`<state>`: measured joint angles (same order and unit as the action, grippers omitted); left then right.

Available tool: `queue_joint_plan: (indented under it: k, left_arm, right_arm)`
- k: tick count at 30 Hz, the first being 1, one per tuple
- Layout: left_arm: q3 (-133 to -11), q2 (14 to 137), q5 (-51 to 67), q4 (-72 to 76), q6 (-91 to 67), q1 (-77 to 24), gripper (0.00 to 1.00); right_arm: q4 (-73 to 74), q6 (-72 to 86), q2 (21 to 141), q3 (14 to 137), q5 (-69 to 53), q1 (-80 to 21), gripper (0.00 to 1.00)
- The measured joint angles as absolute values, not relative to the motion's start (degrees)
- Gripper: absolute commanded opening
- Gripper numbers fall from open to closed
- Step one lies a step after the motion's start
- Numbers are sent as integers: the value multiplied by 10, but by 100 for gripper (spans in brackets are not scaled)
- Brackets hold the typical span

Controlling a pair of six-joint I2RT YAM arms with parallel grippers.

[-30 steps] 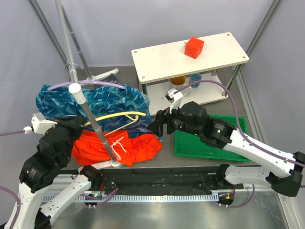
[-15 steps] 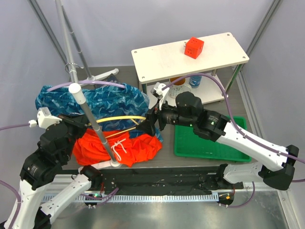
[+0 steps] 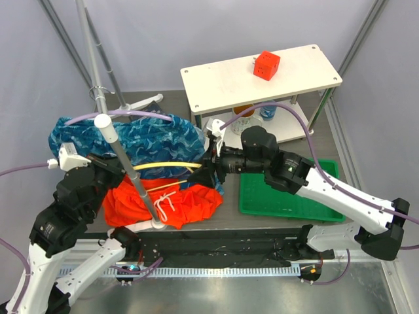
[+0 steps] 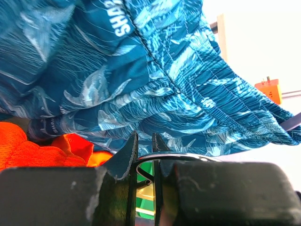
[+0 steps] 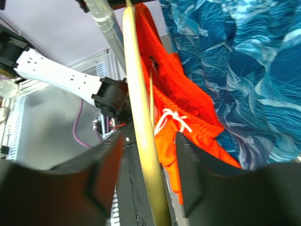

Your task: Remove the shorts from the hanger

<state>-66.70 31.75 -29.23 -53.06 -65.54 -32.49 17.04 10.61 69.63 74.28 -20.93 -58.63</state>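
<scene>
Barely started: blue shorts (image 3: 150,134) draped over purple hanger, orange shorts (image 3: 190,203) hanging from yellow hanger. Left tool (image 4: 143,141) pinching yellow hanger's hook; right tool (image 5: 146,155) spread astride its bar. Both pairs left to free.

A dark table (image 3: 230,208) is seen. At its front left the orange shorts (image 3: 190,206) hang above it from a yellow hanger, with the round base (image 3: 159,224) of a pole stand set at their near edge. The blue-teal shorts (image 3: 157,140) hang behind them from a purple hanger. A green tray (image 3: 288,210) is placed at the right, and a white shelf unit (image 3: 222,82) at the back.
</scene>
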Motion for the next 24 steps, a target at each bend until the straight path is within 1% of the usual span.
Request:
queue_joint_plan:
  k: [1, 2, 3, 4, 5, 6, 8, 9, 11, 12, 14, 15, 18, 19, 22, 24]
  left_arm:
    - [-667, 319, -289, -529, -655, -325, 0]
    - [-667, 321, -287, -529, -655, -325, 0]
    - [-667, 322, -286, -529, -655, -325, 0]
    - [-667, 323, -286, -529, -655, -325, 0]
    - [-667, 323, -288, -529, -655, -325, 0]
    - [-667, 324, -291, -531, -653, -325, 1]
    - [-667, 325, -303, -539, -654, -319, 10]
    - [-667, 324, -308, -540, -655, -317, 19]
    - [-667, 324, -316, -543, -656, -317, 31]
    - [-667, 324, -319, -543, -658, -317, 41]
    - [-669, 323, -320, -544, -656, -319, 49]
    - [-670, 321, -320, -543, -657, -319, 59]
    - [-670, 303, -321, -543, -651, -319, 67]
    - [-671, 293, -321, -542, -646, -319, 68]
    - [-675, 273, -319, -552, -635, -319, 67]
    - [-682, 260, -319, -571, -630, -319, 62]
  right_arm:
    - [166, 105, 697, 740, -215, -586, 40]
    - [162, 105, 699, 739, -221, -586, 27]
    - [158, 104, 703, 739, -225, -587, 16]
    - [150, 102, 709, 739, -231, -587, 7]
    - [145, 100, 716, 739, -236, -586, 1]
    - [141, 96, 721, 740, -246, -586, 1]
    - [137, 88, 733, 746, -259, -587, 1]
    - [139, 86, 736, 749, -260, -587, 1]
    - [145, 75, 744, 759, -261, -586, 1]
    - [150, 70, 747, 765, -263, -584, 1]
    - [161, 63, 752, 775, -260, -582, 1]
    - [166, 61, 753, 776, -259, -581, 1]
    - [180, 61, 754, 776, -253, -571, 1]
    - [185, 62, 754, 776, -252, -568, 1]
    - [189, 65, 754, 776, -246, -562, 1]
    - [188, 69, 754, 776, -245, -562, 1]
